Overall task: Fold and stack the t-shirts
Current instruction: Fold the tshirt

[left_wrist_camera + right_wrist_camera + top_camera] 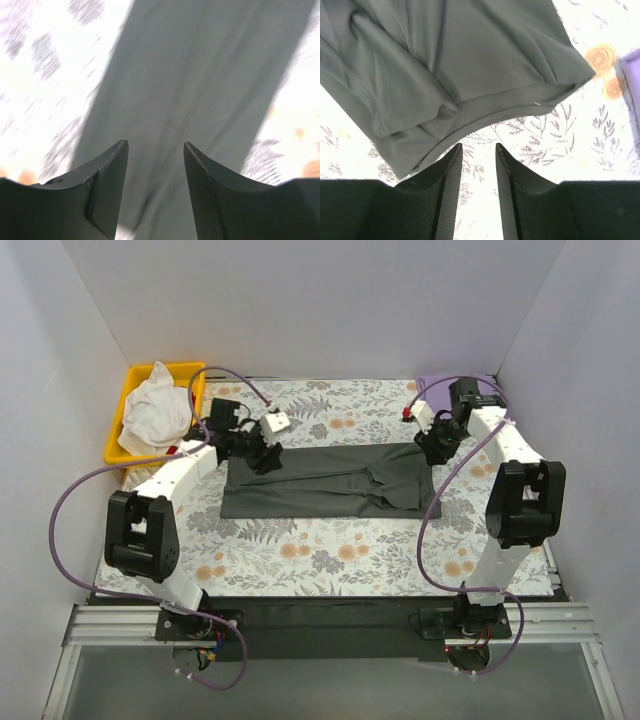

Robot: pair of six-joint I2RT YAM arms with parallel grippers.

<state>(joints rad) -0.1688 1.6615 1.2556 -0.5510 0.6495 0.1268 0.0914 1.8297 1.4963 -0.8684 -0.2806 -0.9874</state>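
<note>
Floral tablecloth [330, 552], charcoal t-shirt [320, 485] spread, yellow bin [185, 369] back-left

Floral tablecloth [330, 550], charcoal t-shirt [330, 480] spread flat, yellow bin [118, 425]

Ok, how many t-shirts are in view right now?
2. The charcoal t-shirt lies flat in the middle; the lavender t-shirt sits at the far right corner, mostly hidden. The white cloth in the yellow bin could be more.

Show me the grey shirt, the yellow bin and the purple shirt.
grey shirt [330, 480], top view, middle of the cloth.
yellow bin [192, 370], top view, back rim.
purple shirt [632, 90], right wrist view, visible edge.
</note>
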